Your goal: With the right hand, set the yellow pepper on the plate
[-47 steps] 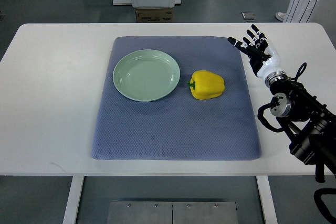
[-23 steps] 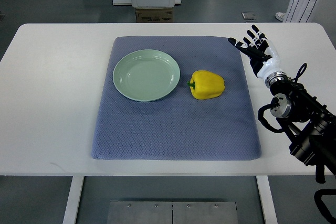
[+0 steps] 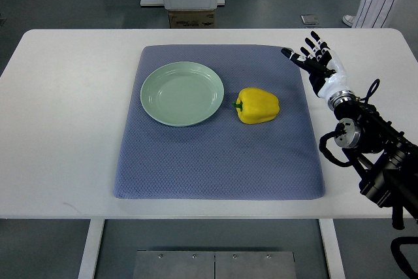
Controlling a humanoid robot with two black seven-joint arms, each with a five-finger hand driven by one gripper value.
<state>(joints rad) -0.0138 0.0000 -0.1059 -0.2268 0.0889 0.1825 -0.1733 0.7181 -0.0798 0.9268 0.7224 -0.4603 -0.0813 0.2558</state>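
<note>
Right robot hand (image 3: 315,61) is hovering with fingers spread apart and gripping nothing, over the counter (image 3: 72,96) at the blue mat's (image 3: 215,161) far right corner. To its left, the yellow pepper (image 3: 258,106) is lying on the mat, just beside the empty green plate (image 3: 182,93).

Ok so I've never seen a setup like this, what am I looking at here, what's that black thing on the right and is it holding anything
This is one camera looking steeply down from a humanoid robot's own side of a white table. The black jointed thing is its right arm, ending in a fingered right hand with fingers spread, holding nothing, hovering by the far right corner of a blue-grey cloth mat. On the mat sit an empty pale green round plate and, just right of it, a yellow bell pepper. The left arm is out of view.
</note>
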